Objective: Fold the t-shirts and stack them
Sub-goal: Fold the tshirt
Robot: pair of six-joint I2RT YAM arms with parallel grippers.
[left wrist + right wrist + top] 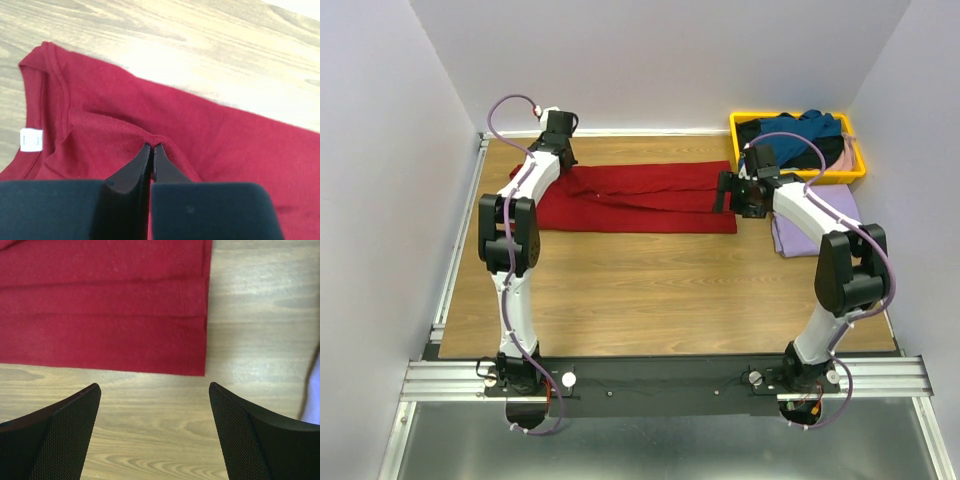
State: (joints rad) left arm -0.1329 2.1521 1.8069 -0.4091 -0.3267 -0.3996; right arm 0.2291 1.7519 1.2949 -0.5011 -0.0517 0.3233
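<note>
Two arms work opposite ends of a dark red t-shirt (640, 195), which lies on the bench (650, 290) folded lengthwise into a long band. At the shirt's collar (44, 85) end, the left fingers (152, 149) are pressed together on a raised ridge of the red cloth, just inside the neckline. At the shirt's hem (197, 315) end, the right fingers (725, 192) stand spread wide with nothing between them, hanging over bare wood just off the hem's near corner. A lavender t-shirt (795, 240), already folded, lies just past the hem end of the red one. Beyond that end a yellow tray (734, 135) holds the unfolded t-shirts (810, 130) in teal, black and pale pink.

The step in hand looks to be the crosswise fold of the band. To do it well, the right fingers would likely need to shift onto the hem corner and close through every layer, not the top one alone. The left pinch looks shallow and may want a deeper bite. Lifting both ends level and laying edge on edge should stop the soft cloth from skewing or sliding open.
</note>
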